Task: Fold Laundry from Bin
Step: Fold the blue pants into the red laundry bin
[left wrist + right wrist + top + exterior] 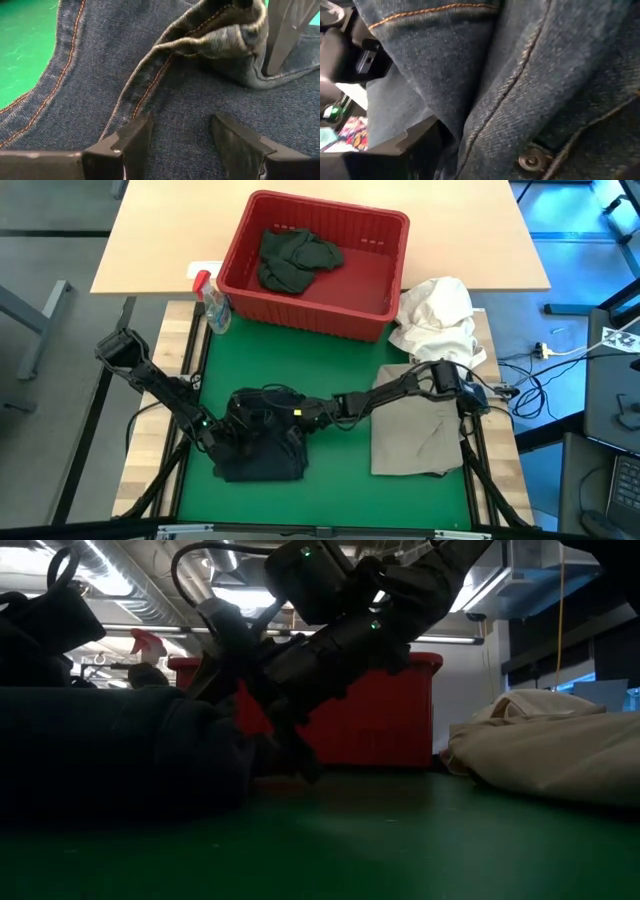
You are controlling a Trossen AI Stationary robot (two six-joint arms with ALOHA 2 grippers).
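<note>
From above: red bin point(380, 250) far on the pale counter point(160, 240), one dark garment point(295, 260) bunched in its left part; spray bottle point(212, 302) just left of the bin, white cloth bundle point(440, 315) just right of it. Near, on the green mat point(330, 480), dark denim garment point(262, 442) heaped left of centre, khaki garment point(415, 430) flat to the right. Left tool point(225, 435) and right tool point(272, 415) both buried in the denim heap. From counter height: denim mound point(110, 755) left, dark arm point(330, 630) slanting down onto it, bin point(370, 720) behind, khaki cloth point(560, 745) right. Left wrist: left tool point(182, 137) spread, fingers point(135, 137) resting on denim point(200, 90), nothing pinched. Right wrist: denim point(560, 65) filling the picture, metal button point(532, 161) showing; right tool's spread impossible to tell.
</note>
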